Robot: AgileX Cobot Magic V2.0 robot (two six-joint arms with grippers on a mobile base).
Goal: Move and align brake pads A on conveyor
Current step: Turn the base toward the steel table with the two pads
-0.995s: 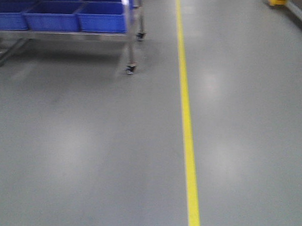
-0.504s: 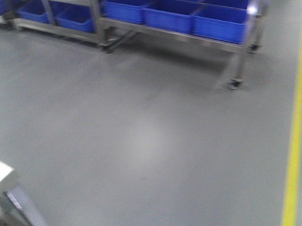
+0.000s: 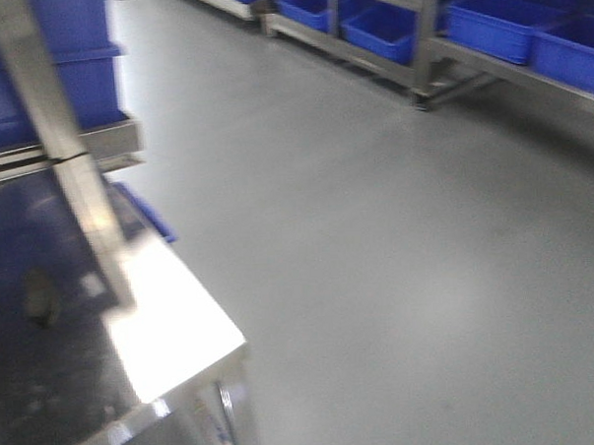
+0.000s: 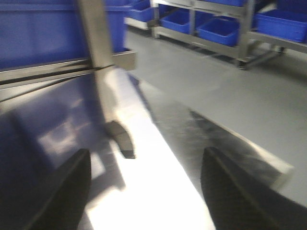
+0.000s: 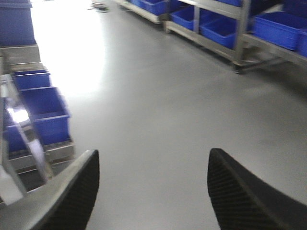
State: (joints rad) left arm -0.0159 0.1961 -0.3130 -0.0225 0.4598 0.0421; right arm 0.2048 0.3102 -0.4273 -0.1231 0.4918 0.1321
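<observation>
The left tool (image 4: 146,152) is released, its two black textured fingers (image 4: 67,191) spread wide with nothing between them. It hangs over the shiny stainless-steel surface (image 3: 173,326), and no contact with it shows. On that surface, ahead of the tool and near the reflection of a slanted steel post (image 3: 45,105), lies a small dark curved piece (image 4: 123,143). It may be one of the brake pads, but the blur is too strong to be sure.

The right tool (image 5: 153,153) is equally wide open and holds nothing. Beneath it is the smooth grey floor (image 5: 158,96). To its left, blue plastic bins (image 5: 41,115) sit on a low steel rack. More steel racks with blue bins (image 3: 505,26) stand along the far side of the floor.
</observation>
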